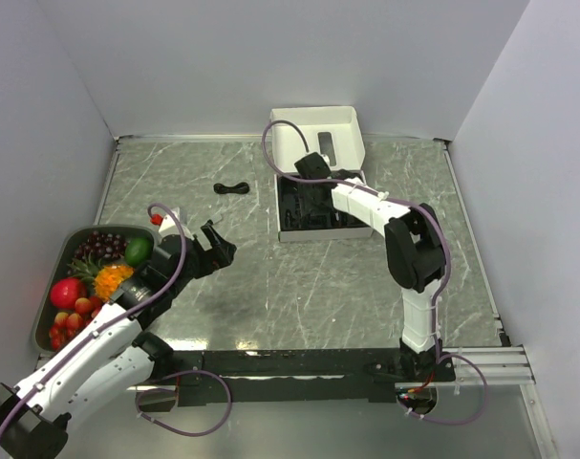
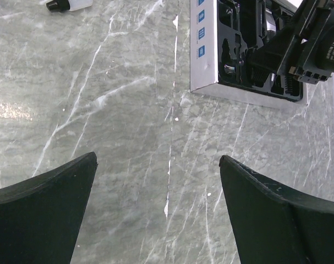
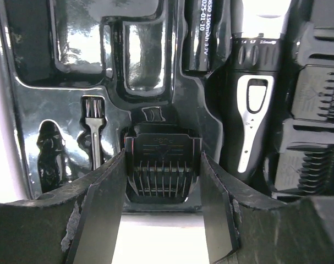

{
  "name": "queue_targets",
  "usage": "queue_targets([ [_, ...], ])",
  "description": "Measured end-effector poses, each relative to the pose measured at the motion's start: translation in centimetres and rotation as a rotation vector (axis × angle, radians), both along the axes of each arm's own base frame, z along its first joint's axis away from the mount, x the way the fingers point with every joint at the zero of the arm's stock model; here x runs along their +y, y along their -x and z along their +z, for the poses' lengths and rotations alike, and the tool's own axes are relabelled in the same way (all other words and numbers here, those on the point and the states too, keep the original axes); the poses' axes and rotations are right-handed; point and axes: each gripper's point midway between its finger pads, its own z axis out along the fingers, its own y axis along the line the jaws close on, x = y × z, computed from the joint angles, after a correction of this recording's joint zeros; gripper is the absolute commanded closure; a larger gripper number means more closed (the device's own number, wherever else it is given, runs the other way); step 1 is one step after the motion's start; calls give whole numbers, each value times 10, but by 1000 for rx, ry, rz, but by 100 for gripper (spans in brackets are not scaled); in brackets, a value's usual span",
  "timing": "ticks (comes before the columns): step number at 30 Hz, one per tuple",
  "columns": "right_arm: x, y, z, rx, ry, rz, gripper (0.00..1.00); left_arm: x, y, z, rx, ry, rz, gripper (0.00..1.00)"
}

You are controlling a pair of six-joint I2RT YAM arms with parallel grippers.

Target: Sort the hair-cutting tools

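The open white box [image 1: 320,134] holds a black moulded tray [image 3: 23,104]. In the right wrist view the black-and-silver hair clipper [image 3: 253,104] lies in its slot. A black comb guard [image 3: 162,165] sits in a pocket beside it. My right gripper [image 3: 162,156] reaches down into the tray [image 1: 318,222], its fingers pressed against both sides of that guard. A short coiled black cable [image 1: 232,187] lies on the table left of the box. My left gripper [image 2: 158,165] hovers open over bare marble, nothing between its fingers, far left of the box [image 2: 208,60].
A grey bowl [image 1: 51,273] of colourful fruit sits at the near left beside my left arm. A small white bottle [image 1: 165,214] lies just beyond it. A tiny brush [image 3: 92,124] and more comb guards [image 3: 315,99] fill other tray pockets. White walls enclose the table.
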Motion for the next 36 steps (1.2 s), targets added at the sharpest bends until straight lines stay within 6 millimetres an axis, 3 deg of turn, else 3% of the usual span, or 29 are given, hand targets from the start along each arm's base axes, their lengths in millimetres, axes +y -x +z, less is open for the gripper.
queue_targets([
  [11, 1, -1, -6, 4, -16, -10, 46, 0, 0, -3, 8, -5, 0, 1],
  [24, 2, -2, -9, 5, -32, -3, 29, -1, -1, -1, 3, -1, 0, 1],
  [36, 5, -2, -5, -7, -34, 8, 25, -1, -1, -1, 3, 0, -3, 1],
])
